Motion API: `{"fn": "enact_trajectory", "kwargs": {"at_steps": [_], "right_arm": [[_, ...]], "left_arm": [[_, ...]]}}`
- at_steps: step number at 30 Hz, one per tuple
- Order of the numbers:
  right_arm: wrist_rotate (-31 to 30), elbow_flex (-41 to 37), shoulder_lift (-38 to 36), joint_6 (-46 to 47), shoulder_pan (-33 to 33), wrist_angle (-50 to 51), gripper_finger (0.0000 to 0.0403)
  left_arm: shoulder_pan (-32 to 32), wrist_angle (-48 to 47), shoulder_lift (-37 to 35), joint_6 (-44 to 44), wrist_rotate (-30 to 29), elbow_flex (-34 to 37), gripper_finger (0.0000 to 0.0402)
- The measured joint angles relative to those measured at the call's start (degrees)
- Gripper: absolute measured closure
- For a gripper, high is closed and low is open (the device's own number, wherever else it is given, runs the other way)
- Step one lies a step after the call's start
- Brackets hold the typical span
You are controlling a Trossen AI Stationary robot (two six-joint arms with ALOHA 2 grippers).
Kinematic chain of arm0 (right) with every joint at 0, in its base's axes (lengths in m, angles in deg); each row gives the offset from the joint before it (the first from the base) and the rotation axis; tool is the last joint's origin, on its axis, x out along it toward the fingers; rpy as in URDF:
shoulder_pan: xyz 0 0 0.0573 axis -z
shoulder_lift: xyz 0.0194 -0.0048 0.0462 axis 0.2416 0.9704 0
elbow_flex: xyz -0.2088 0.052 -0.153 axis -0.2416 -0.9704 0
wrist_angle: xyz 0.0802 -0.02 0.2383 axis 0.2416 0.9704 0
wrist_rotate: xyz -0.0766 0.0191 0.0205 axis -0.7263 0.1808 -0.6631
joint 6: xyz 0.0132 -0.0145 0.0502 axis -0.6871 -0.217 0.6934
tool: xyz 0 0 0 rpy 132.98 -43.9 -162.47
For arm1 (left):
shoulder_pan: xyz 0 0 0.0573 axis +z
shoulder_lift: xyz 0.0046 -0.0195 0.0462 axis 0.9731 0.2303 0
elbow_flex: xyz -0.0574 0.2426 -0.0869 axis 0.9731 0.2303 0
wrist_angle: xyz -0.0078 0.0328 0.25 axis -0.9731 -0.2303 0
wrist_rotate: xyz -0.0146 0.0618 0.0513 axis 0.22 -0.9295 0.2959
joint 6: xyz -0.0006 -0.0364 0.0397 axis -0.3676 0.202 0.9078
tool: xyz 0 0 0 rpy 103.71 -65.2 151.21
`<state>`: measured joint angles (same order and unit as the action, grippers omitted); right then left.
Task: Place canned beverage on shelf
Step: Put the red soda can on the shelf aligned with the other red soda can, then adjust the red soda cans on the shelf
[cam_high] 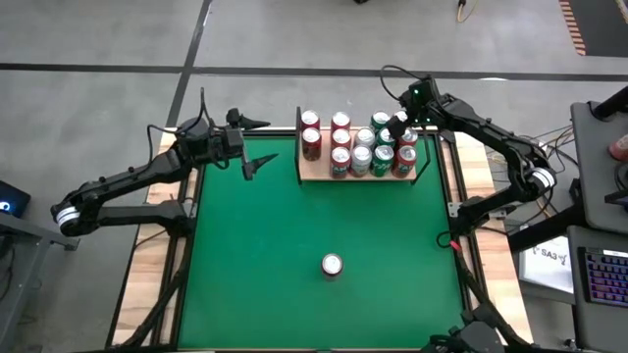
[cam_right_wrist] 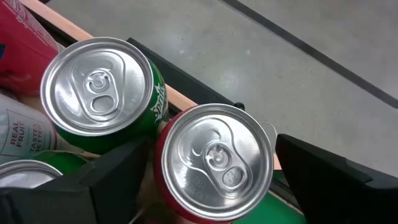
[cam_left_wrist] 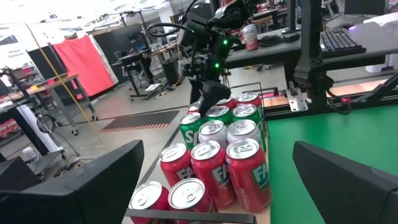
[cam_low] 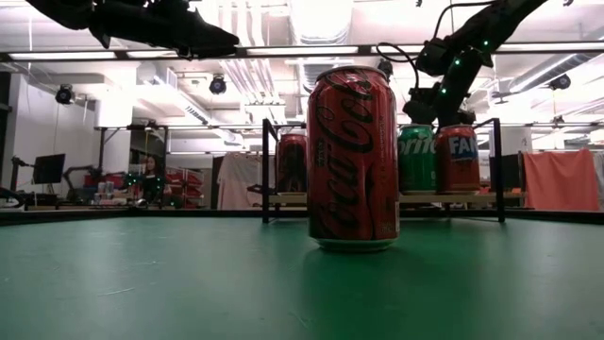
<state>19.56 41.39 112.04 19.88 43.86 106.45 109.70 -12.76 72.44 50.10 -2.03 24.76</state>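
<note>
The shelf (cam_high: pixel 320 175), a tan board with black uprights, stands at the far middle of the green table and carries several red, green and silver cans. One red can (cam_high: pixel 332 265) stands alone, upright on the felt near the table's front, and looms large in the low view (cam_low: pixel 353 156). My right gripper (cam_high: pixel 395 127) hangs open over the shelf's far right corner, slanting down. Its fingers stand on either side of a red can (cam_right_wrist: pixel 214 158) that rests upright on the board beside a green can (cam_right_wrist: pixel 99 84). My left gripper (cam_high: pixel 260 143) hovers open and level, left of the shelf, with nothing between its fingers. My right gripper straddles the red can's upper wall (cam_right_wrist: pixel 267 143), coming slantwise from above. A gap shows between the can and one finger (cam_right_wrist: pixel 336 174). The other finger (cam_right_wrist: pixel 118 177) lies close against the can, and I cannot tell whether it touches. The can stands upright on the shelf.
The shelf's cans stand packed in rows, with the black end frames (cam_low: pixel 268 170) at both ends. Wooden table borders (cam_high: pixel 157 245) flank the felt. A desk with a keyboard (cam_high: pixel 601 279) stands to the right. Open felt lies between the lone can and the shelf.
</note>
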Motion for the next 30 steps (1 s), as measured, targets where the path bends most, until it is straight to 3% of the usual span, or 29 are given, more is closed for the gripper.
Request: {"fn": "enact_trajectory", "kwargs": {"at_steps": [15,30], "right_arm": [[-0.99,7.84,-3.1,3.61,-0.09,3.44,0.0063],[-0.51,11.67,-6.67,7.83,-8.51,7.66,0.0076]], "left_arm": [[0.0,0.07,0.0,-3.47,0.0,0.0,0.0006],[-1.23,0.52,0.0,-9.26,0.0,0.0,0.0006]]}}
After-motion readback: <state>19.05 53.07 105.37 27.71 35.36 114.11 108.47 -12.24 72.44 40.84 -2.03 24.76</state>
